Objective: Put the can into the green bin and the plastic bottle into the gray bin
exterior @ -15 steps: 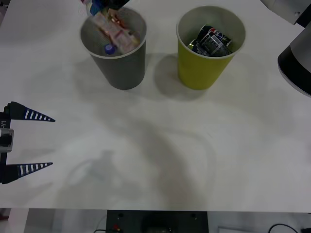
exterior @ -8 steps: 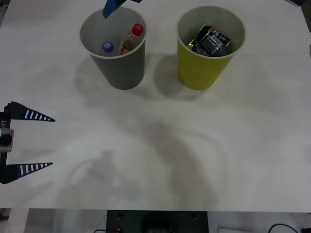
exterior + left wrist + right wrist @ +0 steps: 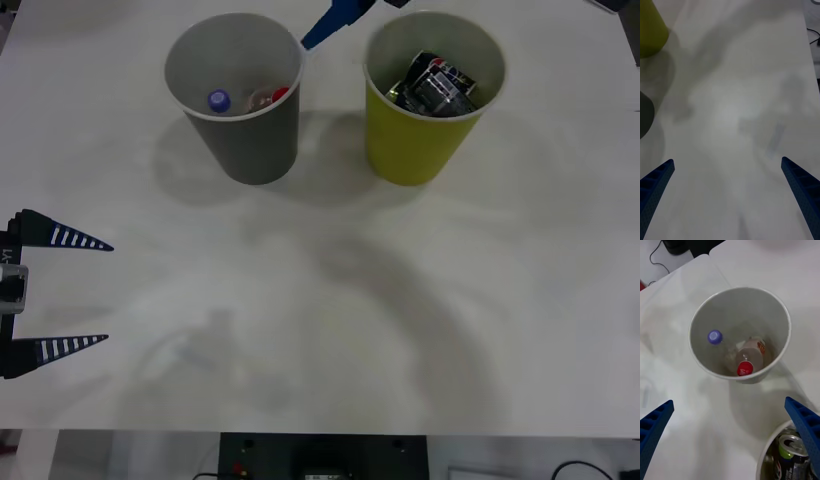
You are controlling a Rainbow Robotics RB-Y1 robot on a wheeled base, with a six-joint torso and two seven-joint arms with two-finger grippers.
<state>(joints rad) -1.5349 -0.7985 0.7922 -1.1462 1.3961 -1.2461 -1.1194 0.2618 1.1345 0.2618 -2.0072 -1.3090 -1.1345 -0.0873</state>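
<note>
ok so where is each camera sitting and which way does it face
Front view: above the arms, looking down at the table; the left gripper shows at its left edge.
Right wrist view: above the gray bin, looking down onto the plastic bottle; the right gripper is open.
Left wrist view: low over the bare table, fingers wide.
Front and right wrist views share both bins, including the green bin.

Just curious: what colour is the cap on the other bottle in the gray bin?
Purple-blue cap; the right wrist view shows it best.

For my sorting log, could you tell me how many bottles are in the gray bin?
2: the plastic bottle with the red cap leans against the gray bin wall; a purple-capped bottle stands beside it. Others could be hidden underneath.
</note>
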